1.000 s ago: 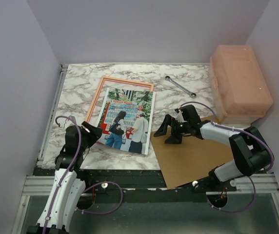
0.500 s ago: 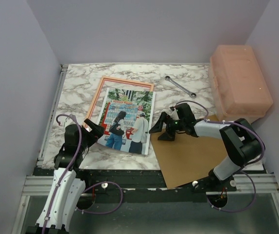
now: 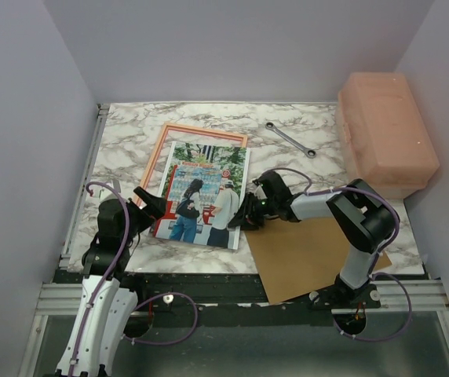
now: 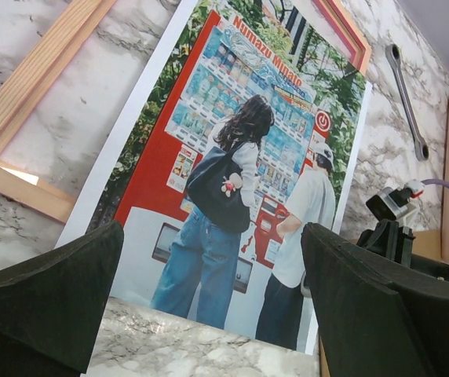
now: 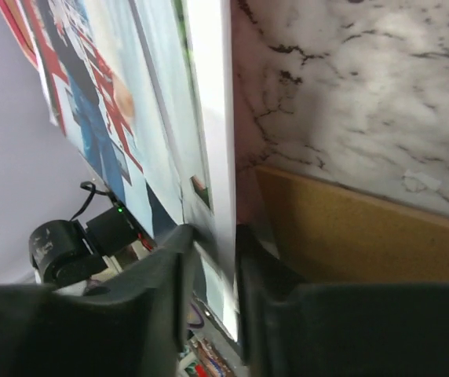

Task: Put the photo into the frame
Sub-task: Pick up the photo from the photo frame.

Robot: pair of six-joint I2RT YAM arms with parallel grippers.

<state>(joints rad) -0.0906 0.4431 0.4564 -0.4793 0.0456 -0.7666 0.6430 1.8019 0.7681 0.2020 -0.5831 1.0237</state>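
Note:
The photo (image 3: 201, 192) lies face up on the marble table, its top part overlapping the frame (image 3: 155, 155), which lies with its pale wood side up. My left gripper (image 3: 155, 206) stands open at the photo's lower left edge, touching nothing; in the left wrist view its fingers spread wide (image 4: 217, 306) before the photo (image 4: 240, 157) and the frame's wooden rail (image 4: 36, 86). My right gripper (image 3: 244, 217) is at the photo's lower right edge. In the right wrist view its jaws (image 5: 215, 259) pinch the photo's white border (image 5: 209, 118), one finger on each face.
A brown fibreboard panel (image 3: 311, 251) lies at the front right, under my right arm, and juts past the table's near edge. A wrench (image 3: 290, 139) lies at the back, and a pink box (image 3: 385, 133) fills the back right corner. Walls enclose the table.
My left gripper has opened wider. My right gripper moved left off the brown panel and closed on the photo's right edge.

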